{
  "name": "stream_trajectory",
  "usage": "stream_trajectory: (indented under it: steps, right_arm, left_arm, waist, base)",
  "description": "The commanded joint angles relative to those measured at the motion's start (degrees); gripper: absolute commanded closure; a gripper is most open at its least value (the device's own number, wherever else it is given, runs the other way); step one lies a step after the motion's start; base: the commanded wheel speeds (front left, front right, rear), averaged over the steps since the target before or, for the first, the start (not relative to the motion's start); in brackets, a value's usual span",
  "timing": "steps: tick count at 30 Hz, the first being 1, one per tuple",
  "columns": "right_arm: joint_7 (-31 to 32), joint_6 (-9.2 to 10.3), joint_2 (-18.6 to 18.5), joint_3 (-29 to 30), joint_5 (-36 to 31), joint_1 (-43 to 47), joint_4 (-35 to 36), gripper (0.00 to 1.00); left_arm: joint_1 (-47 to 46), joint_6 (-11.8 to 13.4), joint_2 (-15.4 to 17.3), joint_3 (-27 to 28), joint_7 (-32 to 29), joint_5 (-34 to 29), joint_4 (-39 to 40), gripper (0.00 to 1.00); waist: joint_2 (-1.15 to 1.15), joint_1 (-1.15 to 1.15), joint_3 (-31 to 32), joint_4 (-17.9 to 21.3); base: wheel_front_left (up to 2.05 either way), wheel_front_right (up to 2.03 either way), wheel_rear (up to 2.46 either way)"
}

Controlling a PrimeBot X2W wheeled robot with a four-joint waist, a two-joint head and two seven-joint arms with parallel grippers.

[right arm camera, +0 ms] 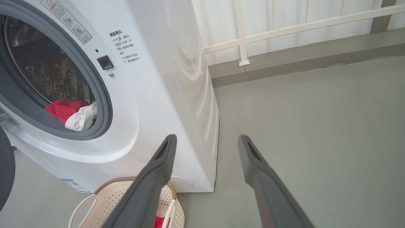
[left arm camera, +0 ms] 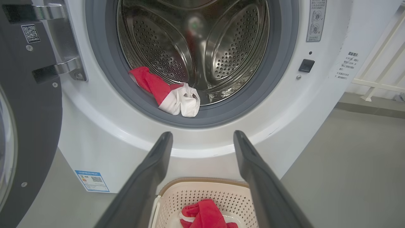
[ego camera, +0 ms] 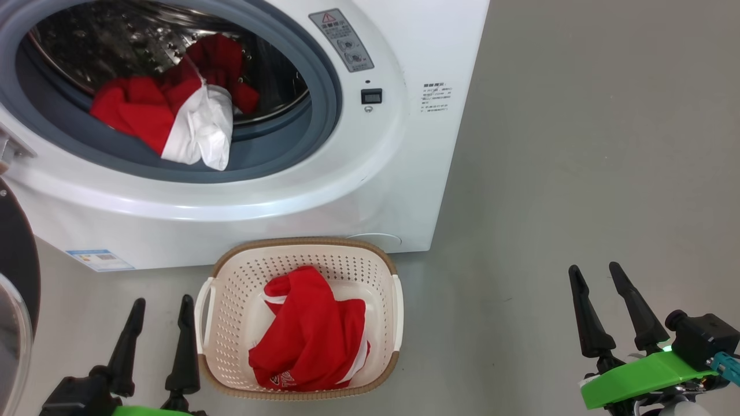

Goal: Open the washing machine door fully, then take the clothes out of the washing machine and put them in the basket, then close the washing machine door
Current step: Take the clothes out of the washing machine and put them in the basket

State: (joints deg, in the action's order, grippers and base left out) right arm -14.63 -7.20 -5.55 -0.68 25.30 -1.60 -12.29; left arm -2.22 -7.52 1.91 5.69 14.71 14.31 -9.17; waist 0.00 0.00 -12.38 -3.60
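There is one washing machine (ego camera: 347,190), one door (ego camera: 14,260) at its left, one basket (ego camera: 300,241) before it, two red garments, first garment (ego camera: 150,110) in its drum, second garment (ego camera: 312,335) in the basket, and two grippers, left gripper (ego camera: 162,299) and right gripper (ego camera: 593,266).

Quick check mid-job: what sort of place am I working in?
Likely a laundry corner: a white washing machine stands on a grey floor, a basket in front of it, a white railing beyond.
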Motion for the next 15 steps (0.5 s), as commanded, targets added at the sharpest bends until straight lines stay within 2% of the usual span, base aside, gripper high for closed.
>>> stream_trajectory:
  steps: [1,9,15]
  right_arm:
    - [-0.37,-0.29,-0.65,-1.13,0.41,-0.19,1.51,0.00]
    - [-0.37,-0.29,-0.52,-1.35,0.54,-0.41,1.40,0.00]
    - [-0.37,-0.29,-0.03,-1.69,0.38,-1.51,1.80,0.00]
  left_arm:
    - [-0.29,0.03,0.98,1.90,0.29,0.49,1.59,0.00]
    - [-1.18,0.03,0.98,1.23,0.29,0.82,0.91,0.00]
    - [-5.23,0.03,0.98,0.32,0.29,-0.20,-0.91,0.00]
  waist:
    - [0.00,0.00,-0.01,-0.02]
    - [0.00,0.00,-0.21,0.00]
    - [0.00,0.00,-2.63,-0.09]
  base:
    - [0.00,0.00,0.00]
    - [0.00,0.00,0.00]
    - [0.00,0.00,0.00]
